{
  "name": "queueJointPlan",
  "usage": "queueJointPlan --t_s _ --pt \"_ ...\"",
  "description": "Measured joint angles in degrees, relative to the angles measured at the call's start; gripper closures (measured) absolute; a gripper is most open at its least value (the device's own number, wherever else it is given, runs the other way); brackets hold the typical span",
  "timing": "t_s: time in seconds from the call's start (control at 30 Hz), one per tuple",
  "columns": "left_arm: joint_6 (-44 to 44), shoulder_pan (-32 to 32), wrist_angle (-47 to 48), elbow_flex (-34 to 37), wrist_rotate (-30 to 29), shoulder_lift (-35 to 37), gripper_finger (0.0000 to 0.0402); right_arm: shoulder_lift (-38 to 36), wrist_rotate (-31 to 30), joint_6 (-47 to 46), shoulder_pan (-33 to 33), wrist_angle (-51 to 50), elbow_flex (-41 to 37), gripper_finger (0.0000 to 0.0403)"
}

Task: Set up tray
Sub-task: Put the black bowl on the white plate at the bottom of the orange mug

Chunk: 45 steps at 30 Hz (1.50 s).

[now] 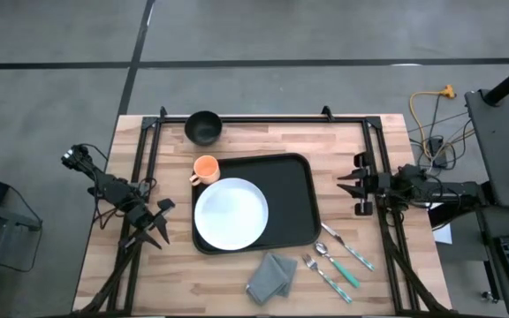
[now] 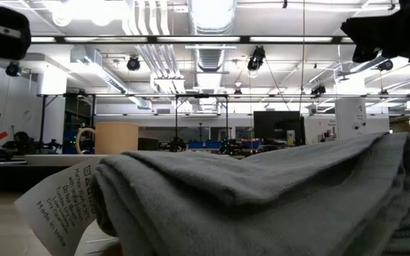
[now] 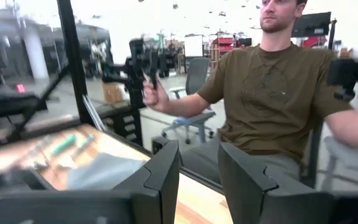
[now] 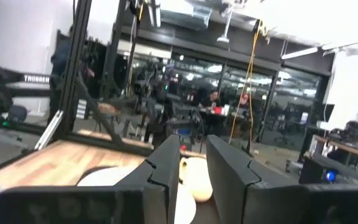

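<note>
The large black rectangular tray (image 1: 297, 190) sat mid-surface holding a round white plate (image 1: 231, 214); left end effector (image 1: 159, 223) and right end effector (image 1: 347, 184), both narrowly parted, waited near opposite edges, likely leaving access.

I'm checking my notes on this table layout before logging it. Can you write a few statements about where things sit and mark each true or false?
1. The white plate lies on the black tray. True.
2. The orange cup stands inside the black bowl. False: it stands at the tray's corner, apart from the bowl.
3. The grey cloth lies on the tray. False: it lies on the wooden table.
4. The left claw holds nothing. True.
</note>
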State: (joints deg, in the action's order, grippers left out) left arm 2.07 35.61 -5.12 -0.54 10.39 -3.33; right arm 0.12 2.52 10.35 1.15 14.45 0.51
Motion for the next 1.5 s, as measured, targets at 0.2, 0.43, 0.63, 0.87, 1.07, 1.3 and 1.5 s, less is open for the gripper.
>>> queueJointPlan --t_s 0.2,0.43,0.63,0.87,1.07,1.3,1.5 --pt "7.47 0.0 -3.94 -0.02 -0.23 0.0 0.0309 0.0 -0.1 3.0 0.0 -5.99 0.0 0.0335" --pt "8.37 -0.01 -6.69 -0.02 -0.26 -0.03 0.0309 0.02 -3.02 6.12 0.0 -13.0 0.0 0.0335" --pt "6.42 0.01 -12.18 0.01 -0.26 -0.32 0.0309 0.72 -7.27 7.51 0.04 -13.26 0.0 0.0335" --pt "6.43 -0.02 -13.3 -0.04 -11.89 -2.0 0.0309 1.8 -7.23 9.35 0.02 -13.26 0.0 0.0335" --pt "13.8 -0.04 -13.59 -0.08 -29.55 -5.7 0.0309 1.88 -7.19 9.35 0.02 -13.28 0.0 0.0335" --pt "12.85 -0.08 -20.44 -0.08 -40.78 -8.62 0.0309 1.86 -7.17 9.2 0.0 -13.28 0.0 0.0335" --pt "13.76 -0.08 -22.0 -0.08 -41.29 -9.19 0.0309 1.86 -7.09 9.21 0.0 -13.28 0.0 0.0335"
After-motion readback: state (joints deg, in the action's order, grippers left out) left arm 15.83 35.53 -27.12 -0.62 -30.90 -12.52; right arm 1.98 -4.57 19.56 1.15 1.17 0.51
